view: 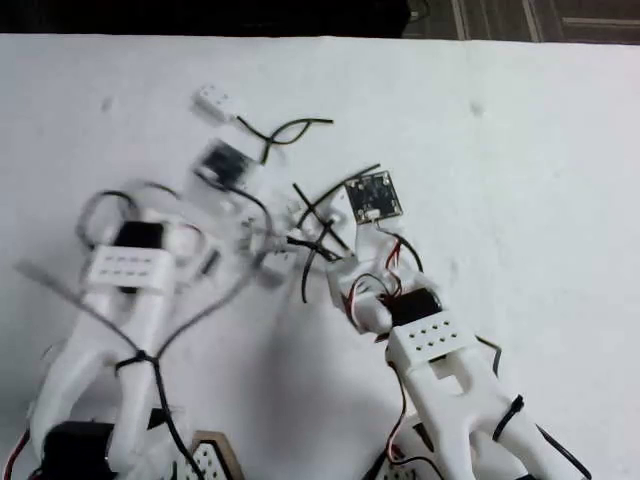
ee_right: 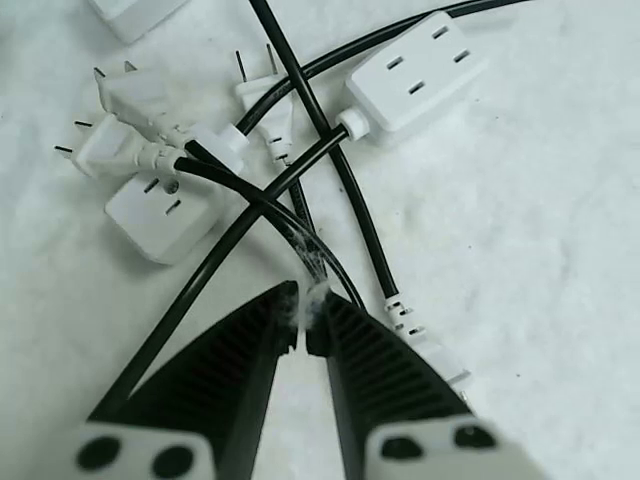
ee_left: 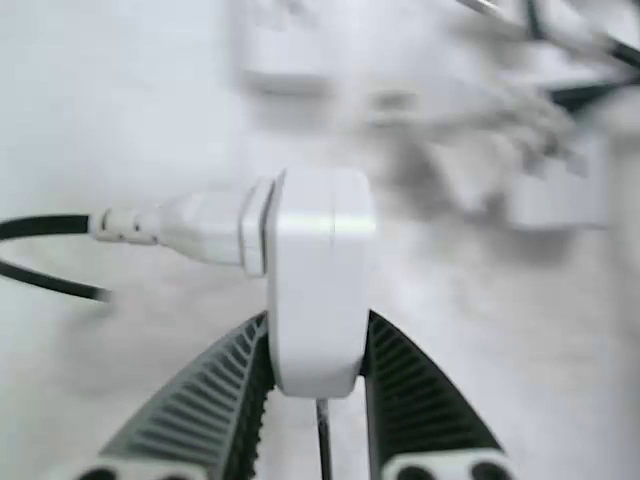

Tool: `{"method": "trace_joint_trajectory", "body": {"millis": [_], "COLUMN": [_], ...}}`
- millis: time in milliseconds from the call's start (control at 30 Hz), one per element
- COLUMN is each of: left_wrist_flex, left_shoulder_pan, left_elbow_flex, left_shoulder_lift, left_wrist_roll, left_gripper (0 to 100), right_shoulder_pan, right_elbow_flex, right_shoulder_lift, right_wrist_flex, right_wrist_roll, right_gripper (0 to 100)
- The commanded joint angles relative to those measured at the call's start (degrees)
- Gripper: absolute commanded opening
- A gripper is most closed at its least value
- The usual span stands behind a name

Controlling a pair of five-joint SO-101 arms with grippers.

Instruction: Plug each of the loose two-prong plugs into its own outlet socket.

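Left tool (ee_left: 318, 322) grips socket (ee_left: 318, 255); right tool (ee_right: 304, 296) hovers empty over tangle

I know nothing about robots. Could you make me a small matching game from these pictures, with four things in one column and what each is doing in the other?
Things:
1. left tool
2. right tool
3. loose plug
4. free socket

States:
A. lying loose, prongs bare
B. clamped on a white socket block
C. slots empty, facing up
D. hovering empty over black cords

Pairs: 1-B, 2-D, 3-A, 4-C
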Motion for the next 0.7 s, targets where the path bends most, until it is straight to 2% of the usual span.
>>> {"method": "trace_joint_trajectory", "body": {"millis": [0,367,433,567,667], "left_wrist_flex": [0.8,0.5,1.1,8.0,11.2], "left_shoulder_pan": [-8.6,-12.5,-13.4,-13.8,-13.6], "left_elbow_flex": [-8.9,-29.6,-33.1,-37.3,-40.1], "left_shoulder_lift": [-2.1,24.4,27.1,27.1,25.1], "left_wrist_roll": [-2.5,-0.6,0.1,3.2,4.8], "left_gripper": [2,3,8,30,30], "right_shoulder_pan": [0.4,0.4,0.4,0.4,0.4], "right_elbow_flex": [-0.4,-0.3,-0.3,-0.3,-0.3], "right_shoulder_lift": [0.0,0.0,0.0,0.0,0.0], "right_wrist_flex": [-0.7,-0.7,-0.7,-0.7,-0.7], "right_wrist_roll": [-0.4,-0.4,-0.4,-0.4,-0.4], "right_gripper": [1.9,1.9,1.9,2.2,2.3]}}
